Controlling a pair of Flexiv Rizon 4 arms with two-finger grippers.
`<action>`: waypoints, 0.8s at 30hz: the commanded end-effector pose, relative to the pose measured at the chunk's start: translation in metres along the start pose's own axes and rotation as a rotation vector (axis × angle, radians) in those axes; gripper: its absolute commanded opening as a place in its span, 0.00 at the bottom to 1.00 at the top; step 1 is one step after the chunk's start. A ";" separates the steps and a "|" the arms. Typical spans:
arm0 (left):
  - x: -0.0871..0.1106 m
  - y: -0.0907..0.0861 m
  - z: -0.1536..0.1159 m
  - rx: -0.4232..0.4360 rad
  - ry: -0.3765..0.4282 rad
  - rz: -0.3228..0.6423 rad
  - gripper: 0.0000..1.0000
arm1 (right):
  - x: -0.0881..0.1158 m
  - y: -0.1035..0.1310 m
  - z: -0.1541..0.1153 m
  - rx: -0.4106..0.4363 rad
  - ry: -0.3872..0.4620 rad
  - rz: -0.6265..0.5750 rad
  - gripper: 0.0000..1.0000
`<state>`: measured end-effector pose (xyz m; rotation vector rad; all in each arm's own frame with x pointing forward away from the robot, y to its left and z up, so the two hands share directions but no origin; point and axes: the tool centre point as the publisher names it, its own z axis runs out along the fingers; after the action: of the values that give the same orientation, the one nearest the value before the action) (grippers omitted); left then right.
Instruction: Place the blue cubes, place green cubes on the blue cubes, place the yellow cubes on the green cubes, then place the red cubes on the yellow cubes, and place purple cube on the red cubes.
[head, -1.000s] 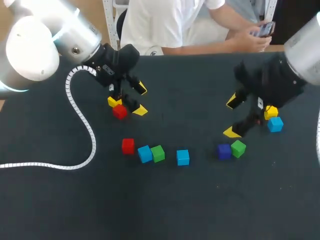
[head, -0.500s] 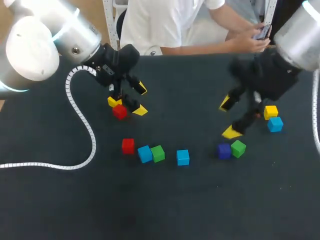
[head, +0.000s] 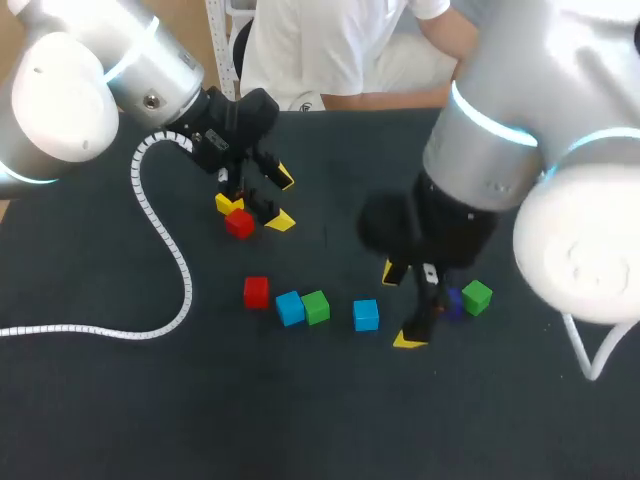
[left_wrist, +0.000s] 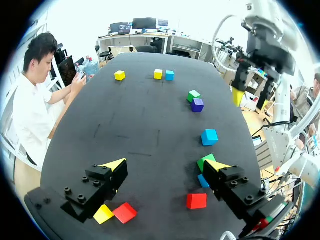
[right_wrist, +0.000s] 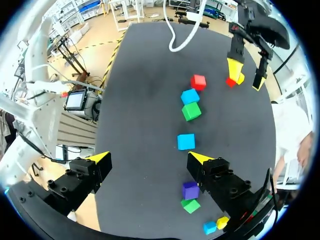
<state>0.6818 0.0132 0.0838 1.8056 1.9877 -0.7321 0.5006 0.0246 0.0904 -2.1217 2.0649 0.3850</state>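
Sitting alone, bright blue cube (head: 366, 315), square-edged

Near side of counter (head: 300, 420): bare, a wide lane along the cube row. The row blocks the middle: red cube (head: 256, 291), blue cube (head: 290, 307) touching green cube (head: 316, 306), 1 gap, then lone blue cube (head: 366, 314). Right gripper (head: 402, 306), fingers spread, stands just beside it. Right arm (head: 500, 130) overhangs the right side. Cable (head: 165, 240) crosses the left side.
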 end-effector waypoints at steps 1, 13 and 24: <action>0.000 0.002 0.000 0.003 0.000 0.001 1.00 | 0.013 -0.008 0.022 0.015 -0.025 0.004 1.00; 0.000 0.002 0.000 0.003 0.000 0.001 1.00 | 0.006 -0.028 0.049 0.004 -0.030 -0.027 1.00; 0.000 0.002 0.000 0.003 0.000 0.001 1.00 | 0.011 -0.038 0.062 0.013 -0.120 0.002 1.00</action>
<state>0.6818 0.0132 0.0838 1.8055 1.9878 -0.7321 0.5315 0.0363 0.0292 -2.0413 2.0068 0.4677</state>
